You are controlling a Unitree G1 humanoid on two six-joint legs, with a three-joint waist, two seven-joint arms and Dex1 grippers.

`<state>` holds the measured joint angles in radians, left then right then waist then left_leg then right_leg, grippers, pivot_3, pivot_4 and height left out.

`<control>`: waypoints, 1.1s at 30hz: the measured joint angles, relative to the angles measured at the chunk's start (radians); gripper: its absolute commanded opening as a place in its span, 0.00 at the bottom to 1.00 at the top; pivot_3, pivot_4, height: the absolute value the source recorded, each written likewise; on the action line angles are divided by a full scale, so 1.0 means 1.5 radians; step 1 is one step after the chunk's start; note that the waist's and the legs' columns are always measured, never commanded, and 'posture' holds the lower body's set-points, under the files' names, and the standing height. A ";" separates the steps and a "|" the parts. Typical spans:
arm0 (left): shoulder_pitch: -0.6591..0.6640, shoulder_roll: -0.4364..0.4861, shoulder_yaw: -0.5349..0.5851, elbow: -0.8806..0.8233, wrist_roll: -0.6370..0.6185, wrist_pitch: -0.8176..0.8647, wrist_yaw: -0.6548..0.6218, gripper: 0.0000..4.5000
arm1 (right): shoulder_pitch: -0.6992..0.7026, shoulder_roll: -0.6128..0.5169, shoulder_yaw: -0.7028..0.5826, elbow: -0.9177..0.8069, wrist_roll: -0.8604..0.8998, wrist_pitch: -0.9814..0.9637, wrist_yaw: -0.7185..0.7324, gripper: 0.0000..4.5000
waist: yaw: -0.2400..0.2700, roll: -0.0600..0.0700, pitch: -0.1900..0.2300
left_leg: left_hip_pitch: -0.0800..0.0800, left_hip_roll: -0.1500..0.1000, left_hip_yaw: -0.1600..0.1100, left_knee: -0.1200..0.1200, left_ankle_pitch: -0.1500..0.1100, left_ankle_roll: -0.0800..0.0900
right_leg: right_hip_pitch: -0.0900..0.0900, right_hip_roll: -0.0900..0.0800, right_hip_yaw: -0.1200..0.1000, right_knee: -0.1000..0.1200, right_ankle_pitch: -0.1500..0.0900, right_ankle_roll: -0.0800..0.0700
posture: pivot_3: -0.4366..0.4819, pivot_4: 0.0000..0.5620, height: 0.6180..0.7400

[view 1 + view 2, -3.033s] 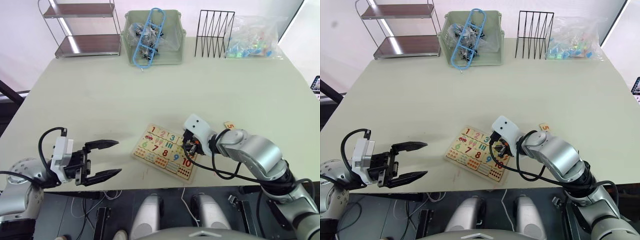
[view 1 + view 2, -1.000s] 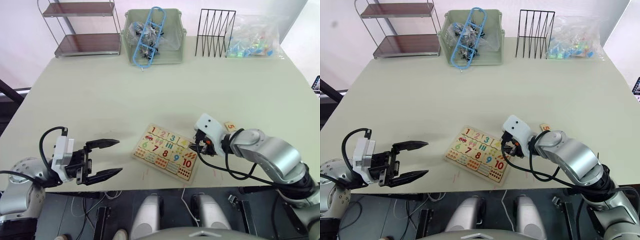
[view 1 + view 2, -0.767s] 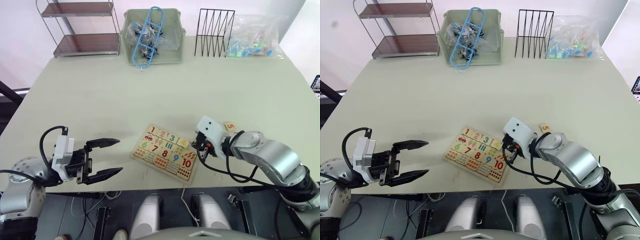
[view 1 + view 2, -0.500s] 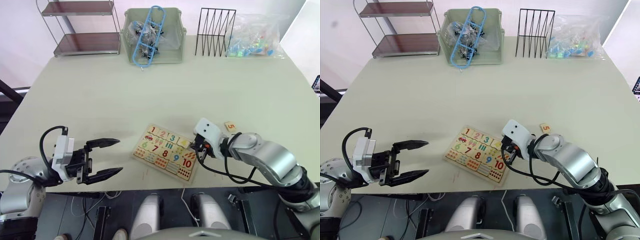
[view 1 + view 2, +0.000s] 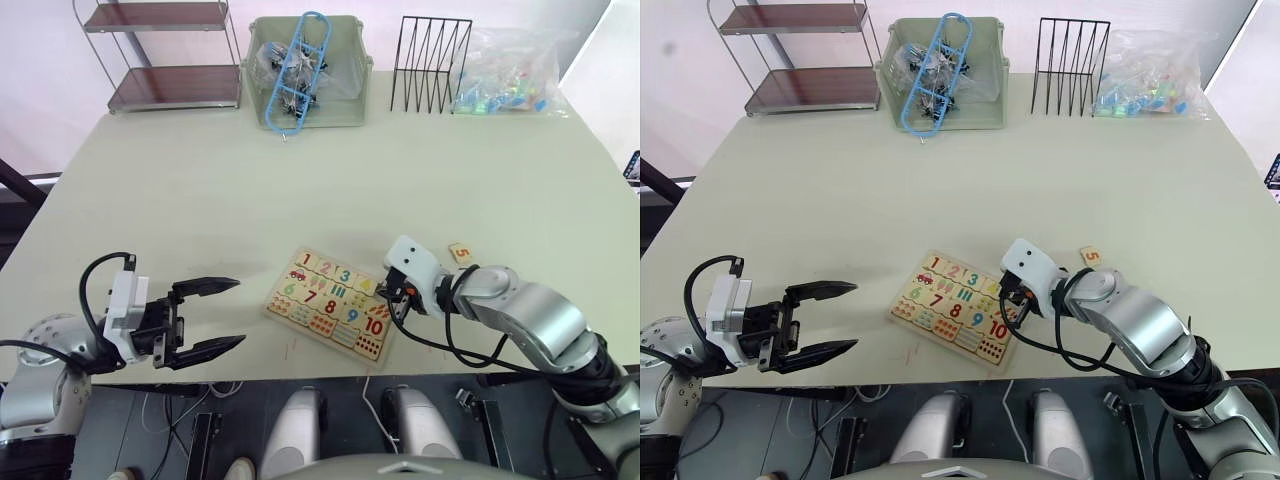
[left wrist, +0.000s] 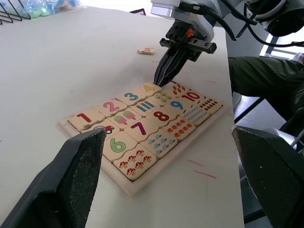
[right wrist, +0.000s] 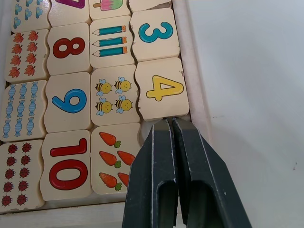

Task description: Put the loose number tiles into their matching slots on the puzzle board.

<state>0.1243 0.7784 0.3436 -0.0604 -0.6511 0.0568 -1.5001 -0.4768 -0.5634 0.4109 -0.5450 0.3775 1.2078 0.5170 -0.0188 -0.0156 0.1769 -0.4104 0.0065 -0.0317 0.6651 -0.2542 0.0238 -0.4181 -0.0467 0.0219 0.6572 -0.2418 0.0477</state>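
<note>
The puzzle board [image 5: 322,335] lies near the table's front edge. Number tiles 1 to 4 sit in its far row; the 4 tile [image 7: 161,89] is last in line. My right gripper [image 7: 167,123] is shut with nothing in it. Its tips rest at the board's right end, right next to the 4 tile and over the slot beside it. A loose 5 tile [image 5: 460,253] lies on the table to the right of the board, apart from it. To the left of the board, my left gripper [image 5: 238,312] hovers open and empty.
At the back of the table stand a metal shelf [image 5: 165,55], a green bin [image 5: 305,75] with a blue frame and clips, a black wire rack [image 5: 430,65] and a plastic bag [image 5: 505,75] of coloured pieces. The board's right rim [image 7: 190,71] borders bare table.
Three seconds ago my right gripper was over the board's right half; it has since drawn back to the right end and settled beside the 4 tile. The left arm has not moved.
</note>
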 measured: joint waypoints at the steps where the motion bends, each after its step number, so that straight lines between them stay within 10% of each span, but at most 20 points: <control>1: 0.000 0.000 0.000 0.000 0.000 0.000 0.000 1.00 | 0.000 0.000 0.000 0.000 0.000 0.000 0.000 0.02 | 0.000 0.000 0.000 | 0.000 0.000 0.000 0.000 0.000 0.000 | 0.000 0.000 0.000 0.000 0.000 0.000 | 0.48 0.27 1.00; 17: 0.011 0.000 0.002 0.004 0.003 0.000 0.018 1.00 | 0.061 -0.039 -0.057 -0.042 0.014 -0.037 0.019 0.02 | 0.002 0.000 0.000 | -0.001 0.000 -0.001 0.001 0.000 0.000 | 0.000 0.000 -0.001 0.000 0.000 0.000 | 0.48 0.27 1.00; 33: 0.079 -0.023 0.034 0.035 0.029 -0.025 0.089 1.00 | 0.326 -0.042 -0.331 0.009 0.030 -0.416 0.128 0.02 | 0.005 0.000 0.000 | 0.000 0.000 -0.001 0.002 0.000 0.000 | 0.001 0.000 -0.001 0.001 0.000 0.000 | 0.48 0.27 1.00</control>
<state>0.2431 0.7433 0.3952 -0.0080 -0.6082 0.0199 -1.3670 0.0117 -0.6267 -0.0849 -0.5316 0.4227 0.5834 0.7097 -0.0120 -0.0161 0.1766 -0.4110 0.0060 -0.0332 0.6685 -0.2542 0.0238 -0.4160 -0.0467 0.0204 0.6582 -0.2416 0.0483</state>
